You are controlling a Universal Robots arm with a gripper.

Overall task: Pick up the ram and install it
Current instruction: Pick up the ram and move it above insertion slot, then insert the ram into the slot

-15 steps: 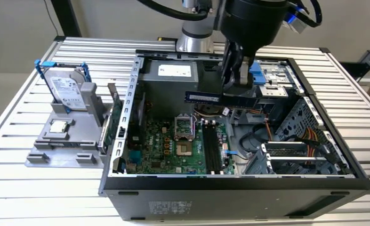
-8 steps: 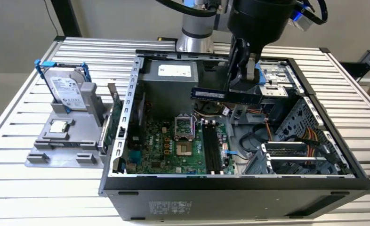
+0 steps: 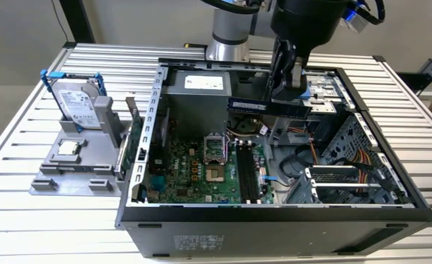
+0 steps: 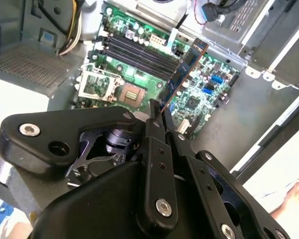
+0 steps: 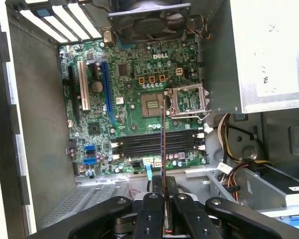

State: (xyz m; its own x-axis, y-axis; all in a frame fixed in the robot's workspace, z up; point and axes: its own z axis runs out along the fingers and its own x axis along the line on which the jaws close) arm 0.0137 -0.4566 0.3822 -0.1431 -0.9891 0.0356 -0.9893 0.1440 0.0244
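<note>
My gripper (image 3: pixel 288 98) is shut on the ram (image 3: pixel 254 105), a thin bluish stick held level above the open computer case (image 3: pixel 150 110), over its back part near the power supply. In the second wrist view the ram (image 4: pixel 185 72) sticks out from between the black fingers (image 4: pixel 153 124) over the green motherboard (image 4: pixel 199 104). The first wrist view shows the ram (image 5: pixel 163 144) edge-on, crossing the long black memory slots (image 5: pixel 139 142). Those slots (image 3: pixel 247 176) lie lower in the case, towards its front wall, and sit bare.
On the exterior view's left, a grey fixture (image 3: pixel 47 184) holds a hard drive (image 3: pixel 77 102), a small silver CPU chip (image 3: pixel 69 147) and a green card (image 3: pixel 132 146). Inside the case are the power supply (image 3: pixel 198 102), coloured cables (image 3: pixel 352 165) and the open CPU socket (image 3: pixel 213 149). A hand (image 4: pixel 294 194) appears outside the case.
</note>
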